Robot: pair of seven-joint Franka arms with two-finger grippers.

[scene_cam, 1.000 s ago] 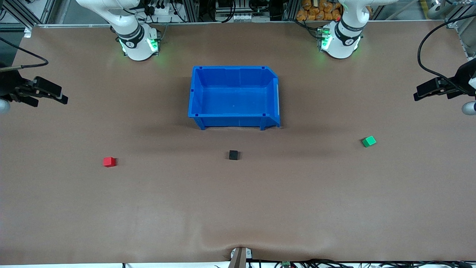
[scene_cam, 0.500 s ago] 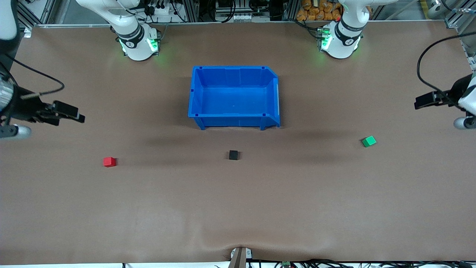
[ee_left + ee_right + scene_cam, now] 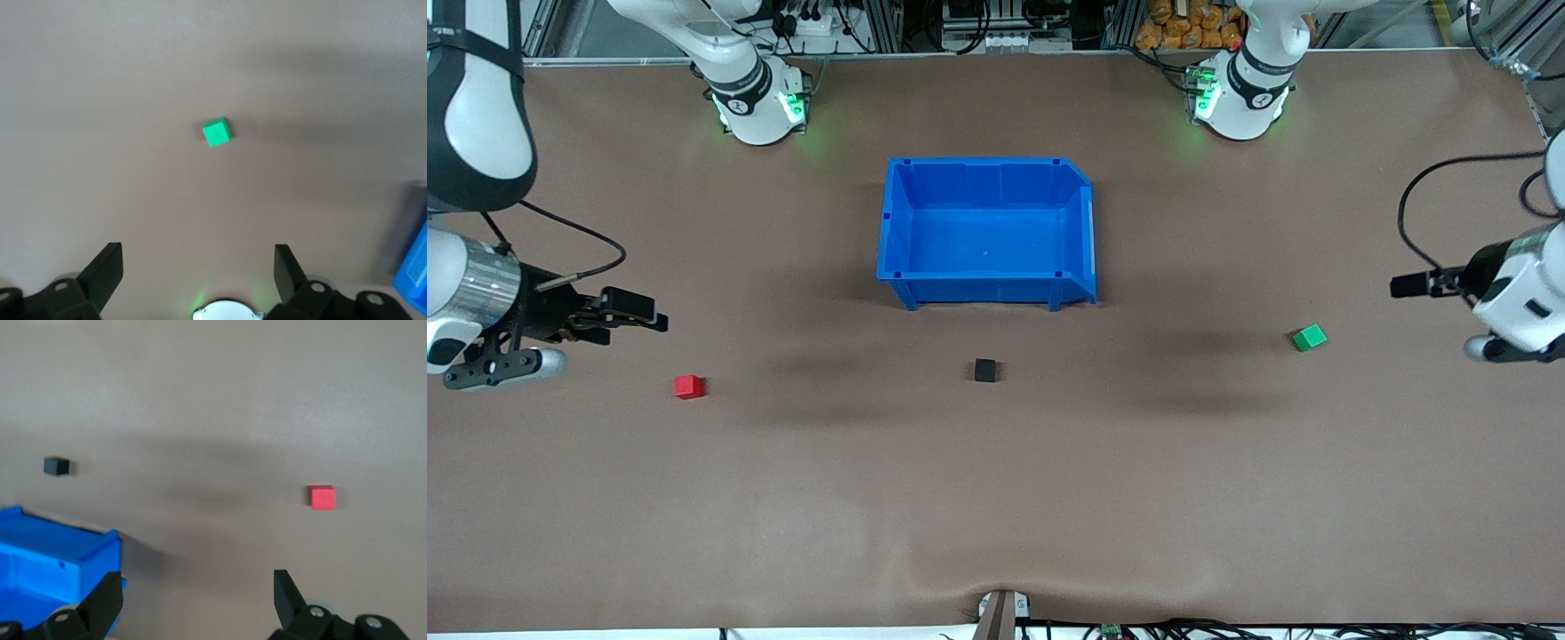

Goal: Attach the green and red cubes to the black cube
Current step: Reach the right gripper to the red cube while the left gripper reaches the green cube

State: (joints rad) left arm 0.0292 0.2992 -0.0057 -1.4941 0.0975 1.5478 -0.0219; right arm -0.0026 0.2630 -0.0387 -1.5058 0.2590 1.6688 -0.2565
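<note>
Cubes sit nearest the front camera: 3 of them, well apart on the brown table (image 3: 996, 498). The red cube (image 3: 688, 386) lies toward the right arm's end, the black cube (image 3: 985, 370) sits mid-table just nearer the camera than the blue bin (image 3: 987, 289), and the green cube (image 3: 1310, 338) lies toward the left arm's end. None of them touches another, so I'd say the attaching has not begun and each arm's job now is a clean first pick. The right gripper (image 3: 636, 313) hangs over bare table close to the red cube, fingers spread and holding nothing; the left gripper (image 3: 1409, 285) hangs over the table near the green cube, likewise spread and empty. To do this well, each should centre over its cube and square its fingers to 2 flat faces. The green one sits turned at an angle, so the left wrist probably needs a twist first. The cubes look small, matte and sharp-edged, likely easy to nudge off line. The table cover looks like soft, faintly rippled matting. Farthest back, the bin is glossy moulded plastic, open-topped and empty.
</note>
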